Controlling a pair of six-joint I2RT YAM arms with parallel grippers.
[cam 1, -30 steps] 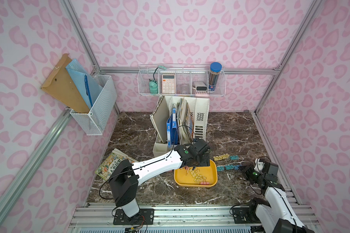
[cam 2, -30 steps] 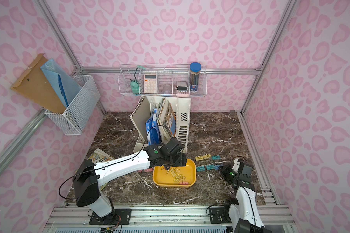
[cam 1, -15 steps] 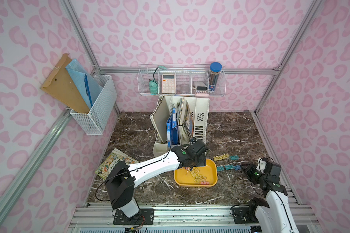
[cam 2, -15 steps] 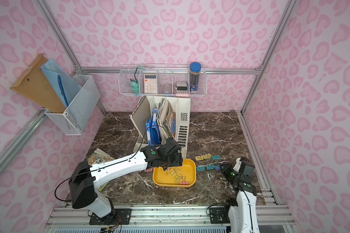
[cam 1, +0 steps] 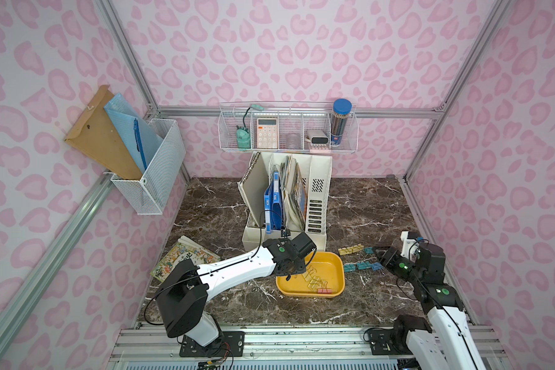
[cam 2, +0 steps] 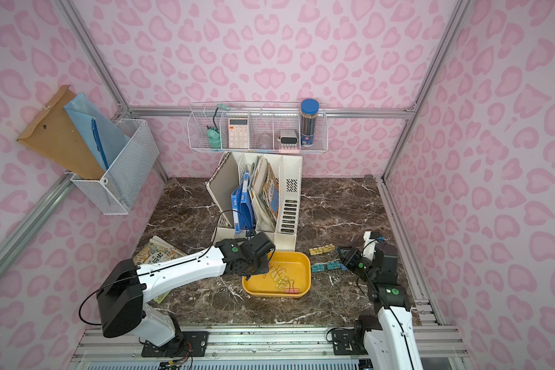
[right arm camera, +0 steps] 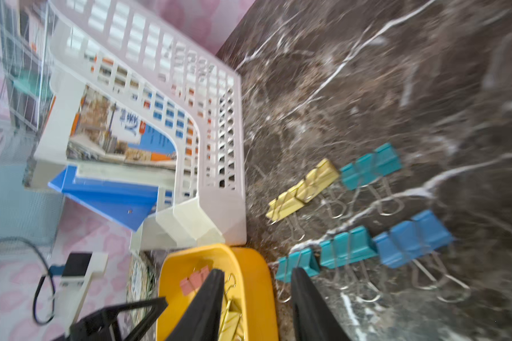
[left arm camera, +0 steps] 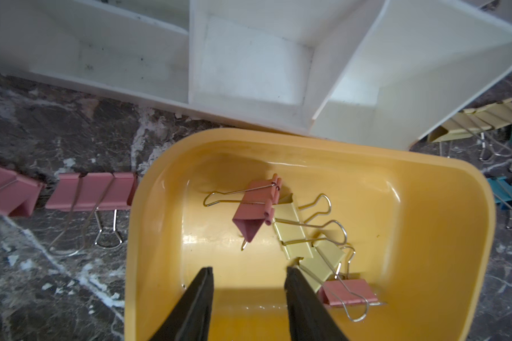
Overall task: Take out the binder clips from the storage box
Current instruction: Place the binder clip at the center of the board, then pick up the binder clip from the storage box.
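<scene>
The yellow storage box [cam 1: 331,260] [cam 2: 298,263] [left arm camera: 411,221] [right arm camera: 254,274] lies on the marble in front of the file organiser. In it lie a pink binder clip [left arm camera: 253,206], yellow clips [left arm camera: 293,233] and another pink clip [left arm camera: 351,292]. My left gripper [left arm camera: 249,268] [cam 1: 289,275] [cam 2: 252,274] hangs open over the box's left part with nothing between its fingers. Right of the box, yellow clips [cam 1: 351,250] [right arm camera: 303,189] and teal clips [cam 1: 362,266] [right arm camera: 348,246] lie in rows on the table. My right gripper [right arm camera: 257,271] [cam 1: 378,252] [cam 2: 342,253] is open and empty above them.
The cream file organiser [cam 1: 316,205] [left arm camera: 249,59] stands right behind the box. Pink clips [left arm camera: 92,195] lie on the marble beside the box's left wall. A picture book [cam 1: 186,256] lies at the left. Wire baskets [cam 1: 287,131] hang on the walls.
My left gripper's jaws have narrowed while it stays over the box. My right gripper has gone from nearly shut to open beside the teal clips.
</scene>
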